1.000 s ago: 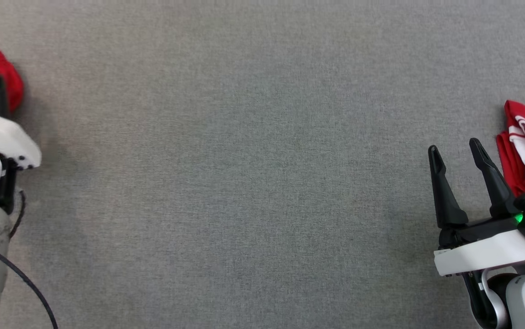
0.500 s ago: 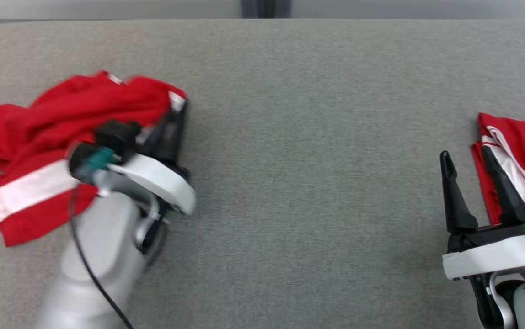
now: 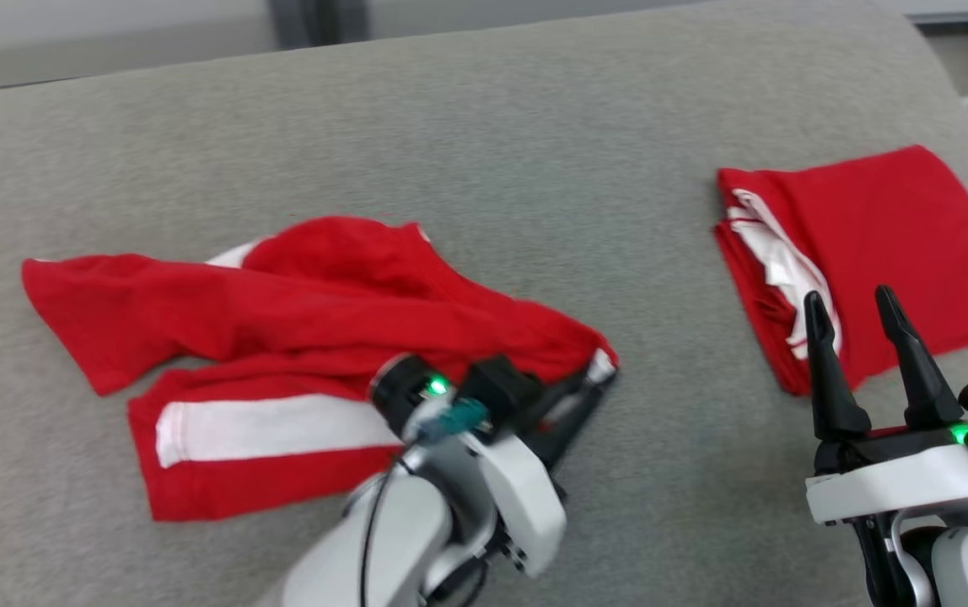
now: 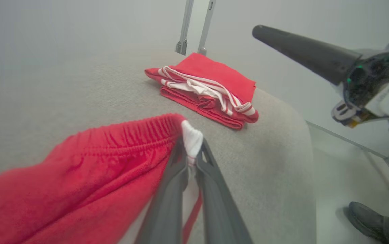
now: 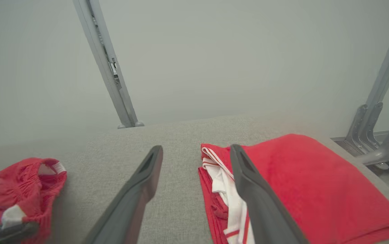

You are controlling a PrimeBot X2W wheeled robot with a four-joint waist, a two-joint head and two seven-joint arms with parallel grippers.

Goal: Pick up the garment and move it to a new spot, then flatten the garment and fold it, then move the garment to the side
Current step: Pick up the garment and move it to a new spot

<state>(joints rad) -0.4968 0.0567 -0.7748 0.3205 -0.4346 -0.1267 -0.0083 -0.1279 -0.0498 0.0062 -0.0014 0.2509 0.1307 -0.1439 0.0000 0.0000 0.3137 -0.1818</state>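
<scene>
Evidently the left hand is clamped on a waistband corner of the garment, the cloth trailing crumpled behind it across the worktop as if for dragging, while the right hand, fingers apart, hovers empty with a folded pile just ahead.

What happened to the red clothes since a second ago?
The left jaws, shut on the red garment, dragged it to the robot's right across the grey surface, closer to the folded red pile. The camera swung too. The right jaws stayed open beside that unmoved pile.
</scene>
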